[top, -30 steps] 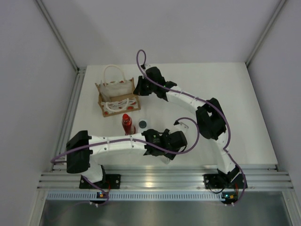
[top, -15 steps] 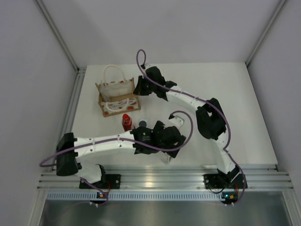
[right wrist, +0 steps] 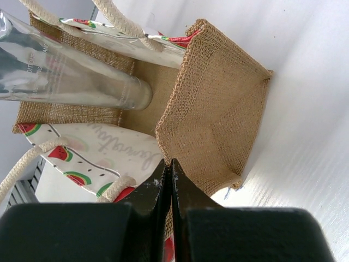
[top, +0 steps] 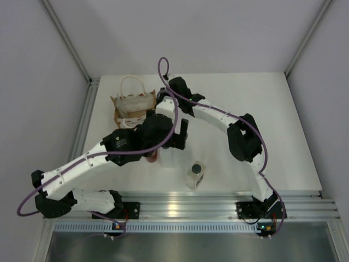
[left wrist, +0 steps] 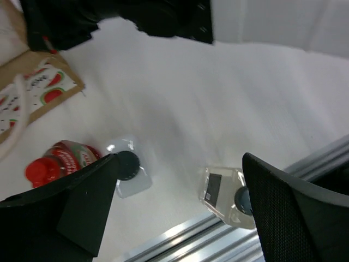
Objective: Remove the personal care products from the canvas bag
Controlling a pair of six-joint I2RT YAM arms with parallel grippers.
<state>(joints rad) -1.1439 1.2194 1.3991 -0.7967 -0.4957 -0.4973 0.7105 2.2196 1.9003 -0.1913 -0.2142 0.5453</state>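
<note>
The canvas bag [top: 131, 102] stands at the back left, its watermelon-print side [left wrist: 43, 93] showing in the left wrist view. My right gripper [top: 162, 101] [right wrist: 172, 164] is shut on the bag's burlap rim [right wrist: 218, 109]. A pale translucent bottle [right wrist: 71, 82] leans inside the bag. Three products are out on the table: a red bottle [left wrist: 60, 161], a white bottle with a dark cap [left wrist: 128, 172], and a clear bottle with a dark cap [top: 196, 174] [left wrist: 226, 194] near the front edge. My left gripper [top: 180, 136] [left wrist: 179, 158] hangs open and empty above them, beside the bag.
The aluminium rail [top: 191, 204] runs along the table's front edge, just in front of the clear bottle. White rope handles [right wrist: 122, 22] loop over the bag's mouth. The left arm [top: 92, 161] crosses over the red and white bottles in the top view.
My left gripper opened and let go of the clear bottle near the front edge. It then rose and swung back toward the bag. The right gripper kept its hold on the bag.
</note>
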